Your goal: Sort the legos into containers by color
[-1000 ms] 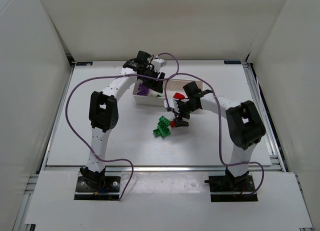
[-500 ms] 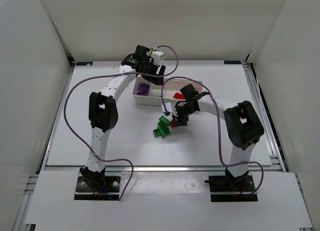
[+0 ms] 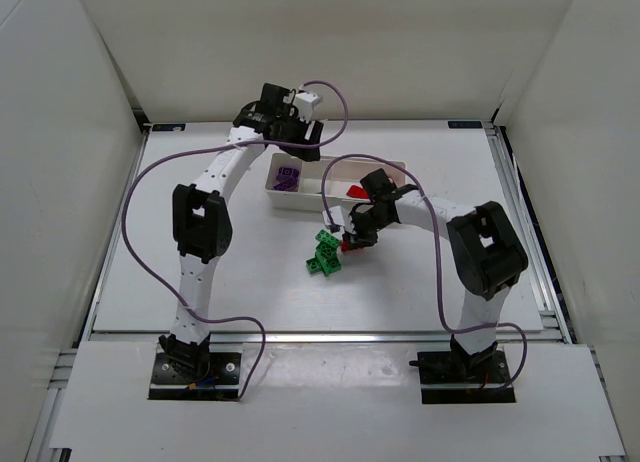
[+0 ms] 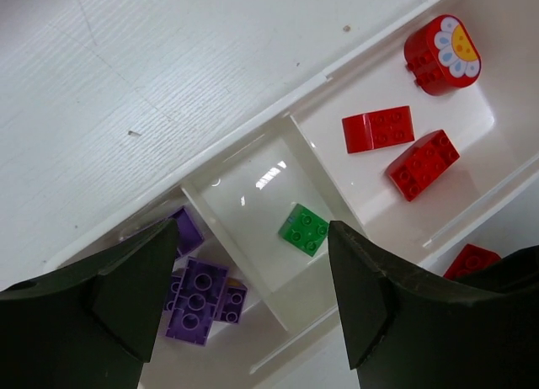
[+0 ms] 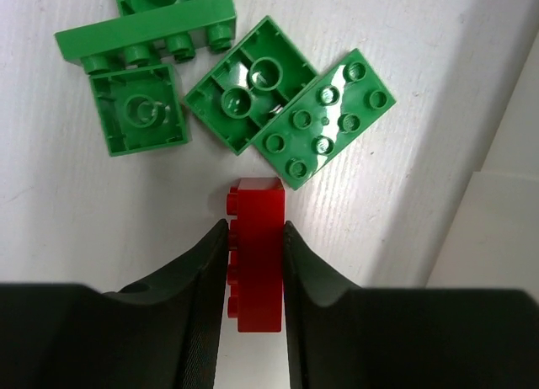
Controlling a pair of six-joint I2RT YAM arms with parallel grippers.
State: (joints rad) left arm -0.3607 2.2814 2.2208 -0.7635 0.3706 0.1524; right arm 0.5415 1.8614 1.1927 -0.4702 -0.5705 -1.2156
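One red brick [image 5: 257, 258] sits low in the middle of the right wrist view, pinched across its studded top and underside by my right pincer [image 5: 254, 235]. It lies just below glossy green bricks [image 5: 324, 119] on the matte table [image 5: 101, 229]. It is light, hard, slick plastic, so I judge the flat sides grip better than the studs. My left pincer [image 4: 253, 237] hangs open over the white tray [image 4: 253, 136].

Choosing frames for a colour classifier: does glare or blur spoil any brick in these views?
Left wrist: white glare on the middle compartment floor beside the green brick, bricks sharp. Right wrist: glossy highlight on the studded green brick; the red brick crisp. Top external: even light, but the green pile is tiny.
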